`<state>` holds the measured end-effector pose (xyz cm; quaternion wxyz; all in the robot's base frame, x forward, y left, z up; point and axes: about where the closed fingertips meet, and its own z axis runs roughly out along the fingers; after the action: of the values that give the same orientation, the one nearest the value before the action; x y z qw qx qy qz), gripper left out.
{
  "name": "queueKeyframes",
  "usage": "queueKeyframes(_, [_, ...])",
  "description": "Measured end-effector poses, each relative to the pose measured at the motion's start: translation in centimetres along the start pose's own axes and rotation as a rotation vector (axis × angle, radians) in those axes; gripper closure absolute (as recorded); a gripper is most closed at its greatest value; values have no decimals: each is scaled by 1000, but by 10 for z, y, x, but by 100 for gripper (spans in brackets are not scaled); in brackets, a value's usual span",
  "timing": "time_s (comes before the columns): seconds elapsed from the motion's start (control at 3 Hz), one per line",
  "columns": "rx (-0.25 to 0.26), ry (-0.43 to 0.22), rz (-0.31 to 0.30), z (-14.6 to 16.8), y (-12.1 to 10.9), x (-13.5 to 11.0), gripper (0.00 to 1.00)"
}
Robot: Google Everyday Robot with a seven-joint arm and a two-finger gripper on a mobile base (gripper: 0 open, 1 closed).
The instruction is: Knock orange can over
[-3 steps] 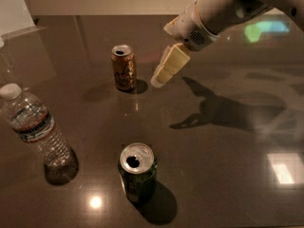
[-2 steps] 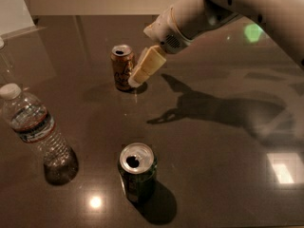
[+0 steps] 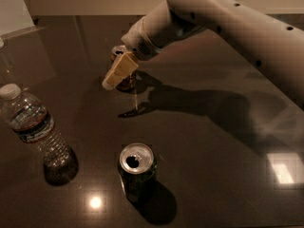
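The orange can (image 3: 127, 83) stands upright at the back middle of the dark table (image 3: 209, 175). Only its silver rim and a strip of its brown side show behind the gripper. My gripper (image 3: 118, 73), with cream-coloured fingers, reaches in from the upper right and sits right in front of the can, covering most of it. It holds nothing that I can see.
A dark green can (image 3: 137, 169) with an open silver top stands upright at the front middle. A clear plastic water bottle (image 3: 38, 132) stands at the left. The arm (image 3: 228, 27) crosses the upper right. A white sheet (image 3: 14, 11) lies at the back left corner.
The arm has swung left. The gripper went from the right of the orange can to directly in front of it. The can still stands upright.
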<state>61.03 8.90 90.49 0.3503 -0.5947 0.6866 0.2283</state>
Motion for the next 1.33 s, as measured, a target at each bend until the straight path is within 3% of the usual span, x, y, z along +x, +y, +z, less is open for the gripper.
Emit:
queueKeyframes(0.33, [-13,-8,18,14,-3,-2,13])
queueKeyframes(1.0, [-17,-36,35,7,-7,-1,61])
queueKeyframes(1.33, [-11,33,15,-15,-8,-6,83])
